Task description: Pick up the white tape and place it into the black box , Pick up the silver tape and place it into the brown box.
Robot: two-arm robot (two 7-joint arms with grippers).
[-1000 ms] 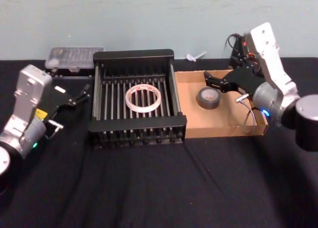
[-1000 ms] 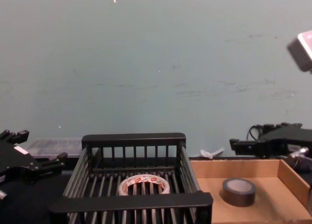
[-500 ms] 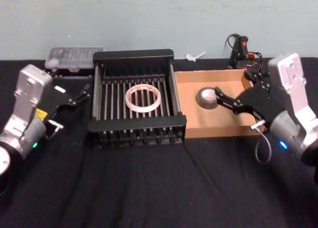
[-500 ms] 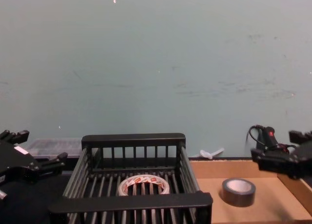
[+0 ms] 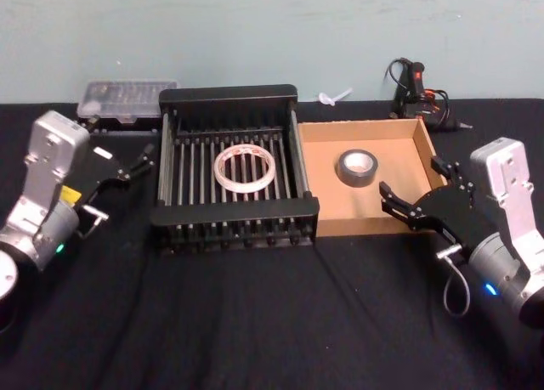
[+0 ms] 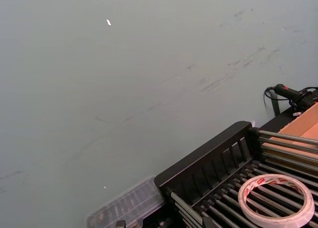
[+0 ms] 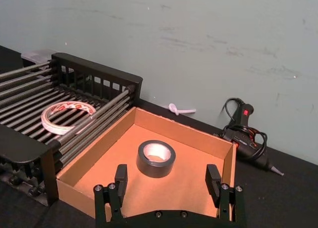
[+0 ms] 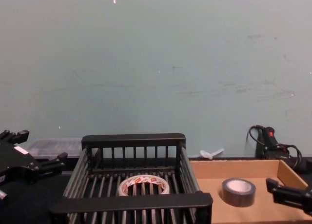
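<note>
The white tape [image 5: 246,169] lies flat on the bars inside the black box [image 5: 229,93], also seen as white tape [image 6: 276,200] and white tape [image 8: 144,185]. The silver tape [image 5: 357,167] lies in the brown box [image 5: 357,225], near its middle. My right gripper [image 5: 410,178] hovers open and empty at the brown box's front right corner. In the right wrist view the silver tape [image 7: 156,158] lies just beyond the open right gripper [image 7: 166,177]. My left gripper [image 5: 136,162] is open and empty, left of the black box.
A clear plastic case [image 5: 127,97] sits behind the black box's left corner. A glue gun [image 5: 416,88] with its cord lies behind the brown box, and a small white piece [image 5: 336,95] is at the back edge. Black cloth covers the table.
My right gripper has drawn back from above the brown box toward the front right. The silver tape stays in the box. The left arm has not moved.
</note>
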